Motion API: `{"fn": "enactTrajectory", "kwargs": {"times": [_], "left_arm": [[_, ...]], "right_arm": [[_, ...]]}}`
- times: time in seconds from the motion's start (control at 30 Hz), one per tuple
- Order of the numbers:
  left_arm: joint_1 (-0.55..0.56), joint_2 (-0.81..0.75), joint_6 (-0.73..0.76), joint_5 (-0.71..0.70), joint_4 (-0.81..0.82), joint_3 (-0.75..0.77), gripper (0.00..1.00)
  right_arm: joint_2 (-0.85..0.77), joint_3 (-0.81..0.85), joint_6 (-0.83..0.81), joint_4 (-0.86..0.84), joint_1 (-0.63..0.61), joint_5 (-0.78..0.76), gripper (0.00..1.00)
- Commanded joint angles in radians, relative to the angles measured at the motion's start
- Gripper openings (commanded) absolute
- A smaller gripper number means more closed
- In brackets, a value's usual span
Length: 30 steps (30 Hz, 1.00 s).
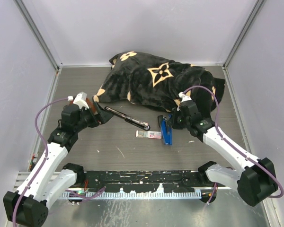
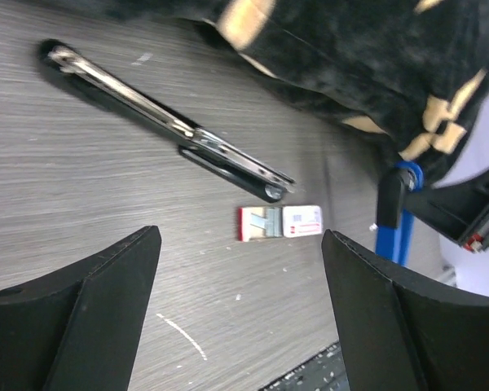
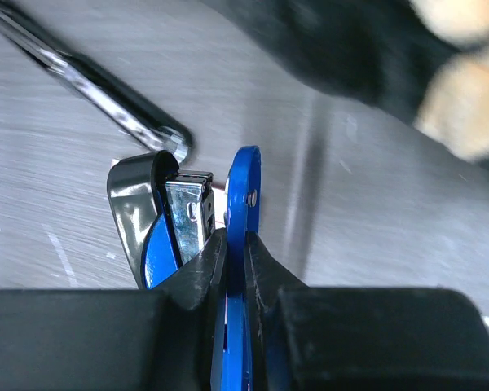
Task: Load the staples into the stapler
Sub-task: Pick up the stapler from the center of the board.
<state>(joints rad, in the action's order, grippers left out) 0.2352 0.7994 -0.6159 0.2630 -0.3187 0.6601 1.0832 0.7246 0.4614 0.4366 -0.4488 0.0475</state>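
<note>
Lying flat on the grey table (image 1: 109, 151), the staples box (image 1: 149, 135), greyish tray part out, sits between an opened black stapler (image 1: 128, 118) and the blue stapler (image 1: 167, 132), which the right gripper (image 3: 235, 244) pinches, while the left gripper (image 1: 102, 115) gapes wide.

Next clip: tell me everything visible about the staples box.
The staples box is small and flat, white cardboard by its look, with a red end and a red-printed label. A greyish inner piece shows at its middle, so it seems partly slid open. It lies flat on the table, between the tip of the black stapler and the blue stapler, apart from both. Nothing grips it; only the table touches it.
</note>
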Motion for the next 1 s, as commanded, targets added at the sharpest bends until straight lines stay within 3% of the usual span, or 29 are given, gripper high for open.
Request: {"fn": "enactTrajectory", "kwargs": {"times": [0.0,0.1,0.2,0.37,0.63,0.83,0.97], "left_arm": [[0.124,0.027,-0.103,0.039,0.202,-0.005,0.82],[0.258,0.101,-0.127,0.020,0.300,0.007,0.83],[0.316,0.160,-0.151,0.045,0.399,0.022,0.86],[0.329,0.232,-0.158,0.091,0.492,0.041,0.87],[0.330,0.319,-0.163,0.122,0.540,0.055,0.86],[0.329,0.338,-0.142,0.103,0.523,0.073,0.58],[0.330,0.350,-0.127,0.095,0.498,0.079,0.55]], "right_arm": [[-0.034,0.007,0.142,-0.396,-0.097,-0.001,0.01],[0.012,0.003,0.191,-0.555,-0.170,-0.052,0.01],[0.055,0.006,0.236,-0.676,-0.227,-0.082,0.01],[0.115,0.013,0.293,-0.800,-0.285,-0.089,0.01],[0.178,0.043,0.306,-0.835,-0.319,-0.051,0.01],[0.198,0.053,0.306,-0.828,-0.330,-0.041,0.01],[0.205,0.056,0.310,-0.835,-0.330,-0.031,0.01]]}}
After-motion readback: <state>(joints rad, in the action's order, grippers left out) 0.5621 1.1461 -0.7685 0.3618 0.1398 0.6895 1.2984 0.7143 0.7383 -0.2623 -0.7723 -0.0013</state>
